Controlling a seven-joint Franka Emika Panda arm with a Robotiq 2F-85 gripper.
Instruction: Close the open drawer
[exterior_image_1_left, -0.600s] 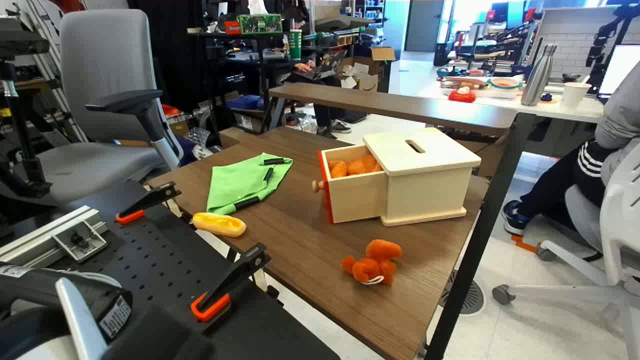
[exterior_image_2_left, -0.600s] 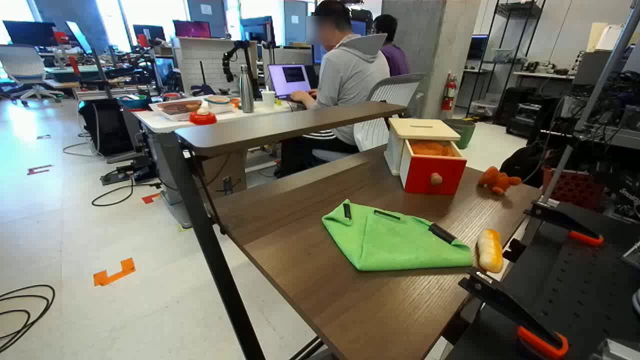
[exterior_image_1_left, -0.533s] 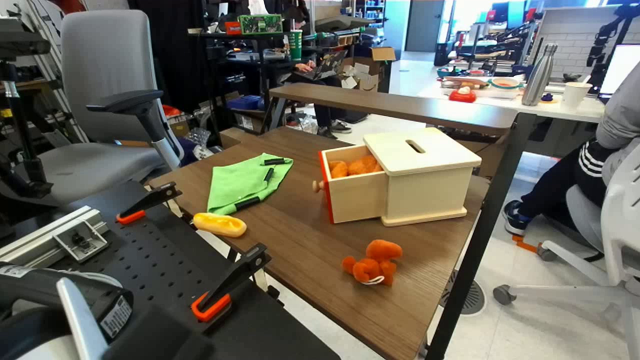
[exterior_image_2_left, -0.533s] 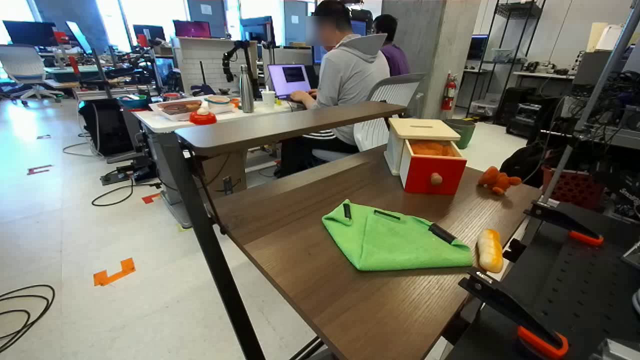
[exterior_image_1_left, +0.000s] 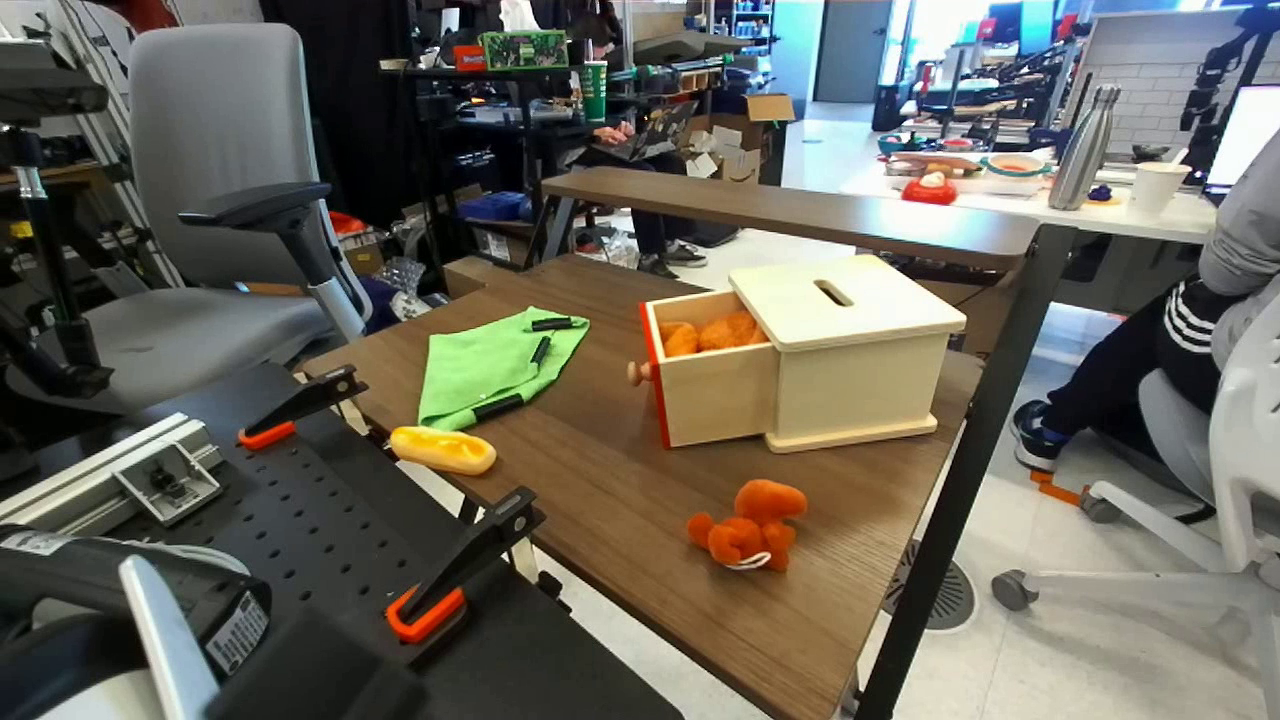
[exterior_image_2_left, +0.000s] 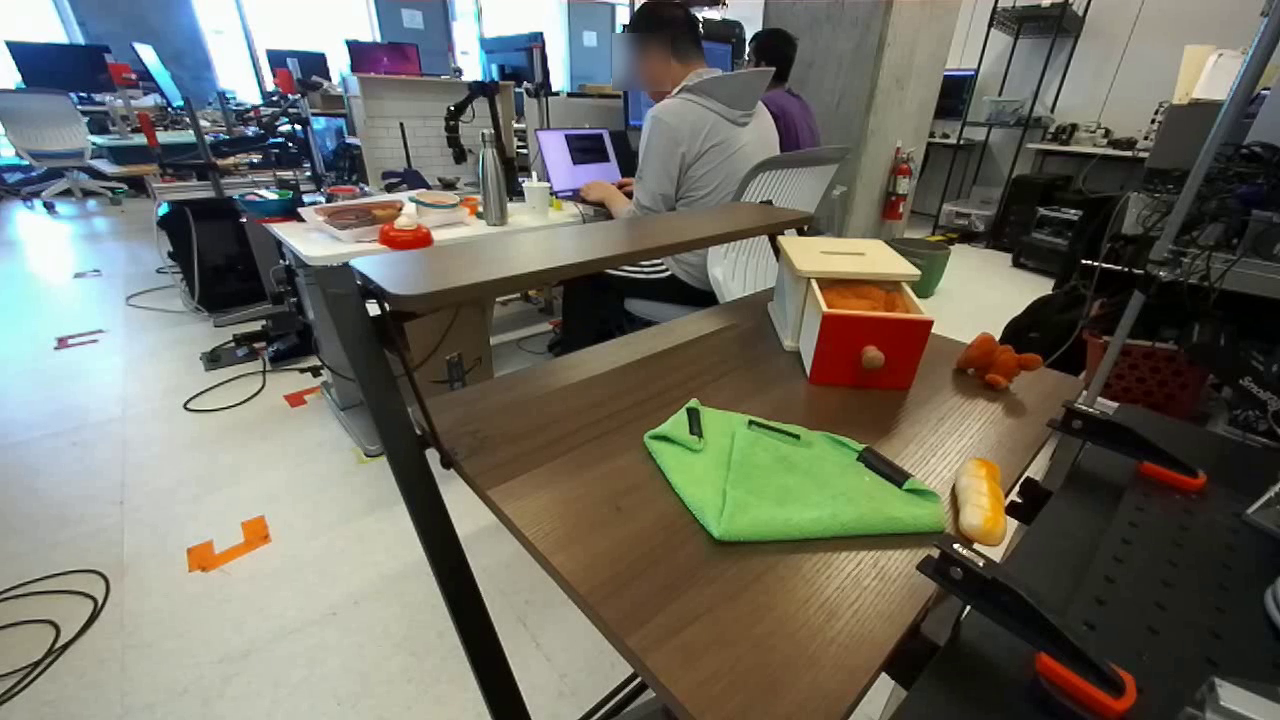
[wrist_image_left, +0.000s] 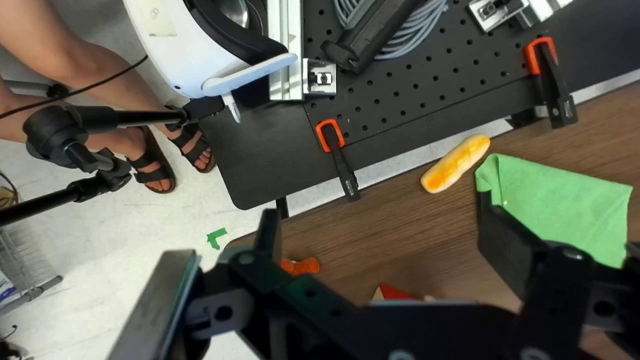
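Wrist view: my gripper (wrist_image_left: 378, 215) spread wide, fingers (wrist_image_left: 270, 235) well apart, tabletop (wrist_image_left: 395, 235) showing between the tips. Lower down I get just a red corner of the drawer (wrist_image_left: 393, 292); gripper body hides the rest. Both exterior views show far more: drawer standing open, jutting from the pale wooden box (exterior_image_1_left: 855, 385), fuzzy orange stuff (exterior_image_1_left: 728, 333) inside. In an exterior view I read the full red front (exterior_image_2_left: 868, 330), round knob (exterior_image_2_left: 873, 357) toward the lens. In an exterior view I get instead the drawer's long side wall (exterior_image_1_left: 715, 400) and a clearer slot in the lid (exterior_image_1_left: 800, 315). Loose orange toy (exterior_image_1_left: 750, 530) lies on the tabletop near the box, apart from it. An exterior view picks out its white loop (exterior_image_1_left: 750, 563); on the wrist camera the gripper covers part of it. Green cloth (exterior_image_2_left: 800, 480) and yellow-white roll (exterior_image_2_left: 980, 500) turn up in all three views, roll just beside cloth. Wrist view alone gives me sandalled feet (wrist_image_left: 152, 170) near the black board (wrist_image_left: 280, 165); a fire extinguisher (exterior_image_2_left: 897, 185) by the pillar (exterior_image_2_left: 845, 80) shows only in an exterior view.
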